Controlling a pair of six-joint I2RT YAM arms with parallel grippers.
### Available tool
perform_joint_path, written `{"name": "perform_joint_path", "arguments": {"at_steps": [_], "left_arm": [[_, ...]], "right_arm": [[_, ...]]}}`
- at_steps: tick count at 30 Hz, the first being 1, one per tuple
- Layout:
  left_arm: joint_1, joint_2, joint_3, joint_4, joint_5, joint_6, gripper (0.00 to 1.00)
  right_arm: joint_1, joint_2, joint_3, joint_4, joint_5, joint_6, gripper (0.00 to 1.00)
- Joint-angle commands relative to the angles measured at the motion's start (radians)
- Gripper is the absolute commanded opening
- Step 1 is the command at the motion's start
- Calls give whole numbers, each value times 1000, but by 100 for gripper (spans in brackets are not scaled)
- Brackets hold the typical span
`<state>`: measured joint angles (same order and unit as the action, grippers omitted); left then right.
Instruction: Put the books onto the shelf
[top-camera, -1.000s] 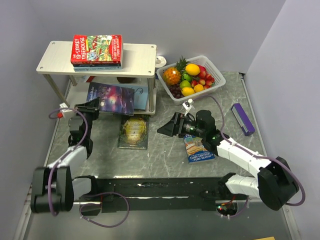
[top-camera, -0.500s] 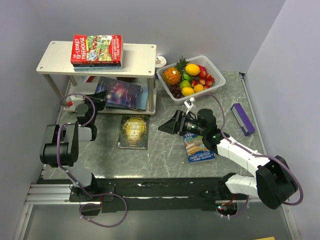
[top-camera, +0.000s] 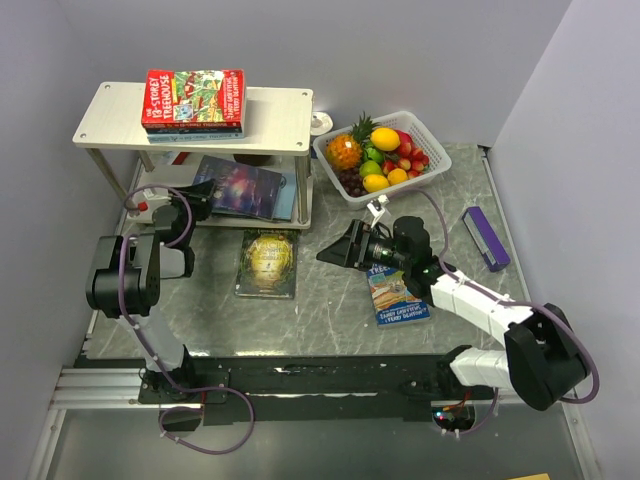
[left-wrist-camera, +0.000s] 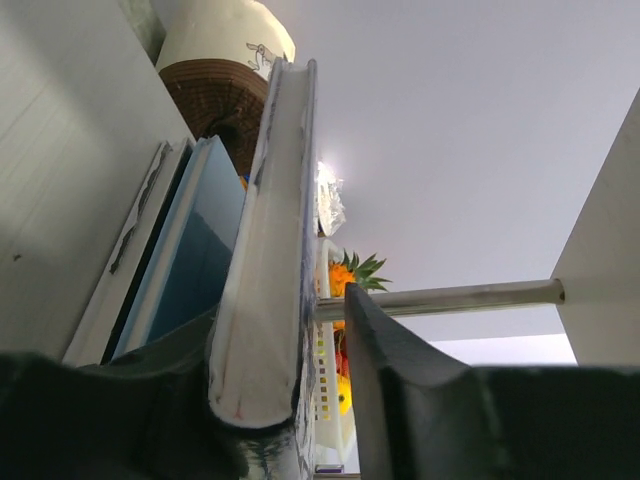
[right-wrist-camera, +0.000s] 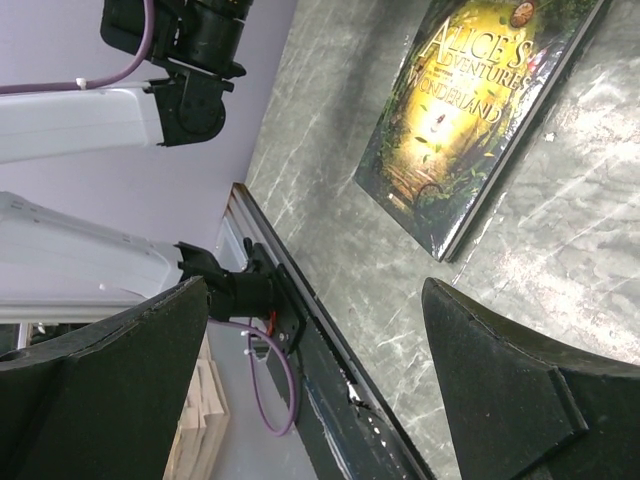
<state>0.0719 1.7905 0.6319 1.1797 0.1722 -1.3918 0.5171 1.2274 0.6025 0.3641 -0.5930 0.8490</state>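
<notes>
Top: white basket (top-camera: 438, 147) at 1 o'clock holds fruit (top-camera: 383, 150), purple galaxy book (top-camera: 240, 187) on lower tier of shelf (top-camera: 280, 115) at 11 o'clock; left wrist: left gripper (left-wrist-camera: 300, 330) jaws released, one still against its edge; right wrist: right gripper (right-wrist-camera: 315, 300) jaws spread near green-gold book (right-wrist-camera: 480, 110).

One low two-tier whitish shelf (top-camera: 280, 115). Two thin paperbacks lie on the grey counter (top-camera: 330, 290): one green-gold book (top-camera: 267, 262) and one blue book (top-camera: 398, 298). Three more are on the lower tier: one dark purple galaxy book (top-camera: 240, 186), one pale blue book (top-camera: 288, 200) and one under it. One stack sits under a red Treehouse book (top-camera: 194, 97), its number unclear. One white fruit basket (top-camera: 434, 139), one small purple box (top-camera: 488, 238).
</notes>
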Motion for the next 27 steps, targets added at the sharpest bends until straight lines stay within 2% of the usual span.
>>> {"name": "perform_joint_path", "arguments": {"at_steps": [1, 7, 11, 14, 18, 22, 27], "left_arm": [[9, -17, 55, 271, 21, 2, 45], [12, -45, 60, 181, 44, 40, 52], [14, -105, 97, -97, 58, 138, 54], [14, -146, 120, -207, 50, 198, 54], [12, -181, 172, -452, 12, 278, 55], [12, -191, 221, -623, -8, 346, 56], [14, -180, 256, -736, -13, 382, 57]], "right_arm": [[-9, 14, 16, 67, -16, 7, 94], [-11, 29, 22, 75, -22, 15, 94], [-9, 30, 20, 76, -19, 15, 94], [-11, 40, 16, 94, -27, 27, 94], [-9, 41, 14, 105, -37, 35, 94], [-9, 34, 10, 99, -30, 32, 94], [-11, 34, 6, 105, -31, 35, 94]]}}
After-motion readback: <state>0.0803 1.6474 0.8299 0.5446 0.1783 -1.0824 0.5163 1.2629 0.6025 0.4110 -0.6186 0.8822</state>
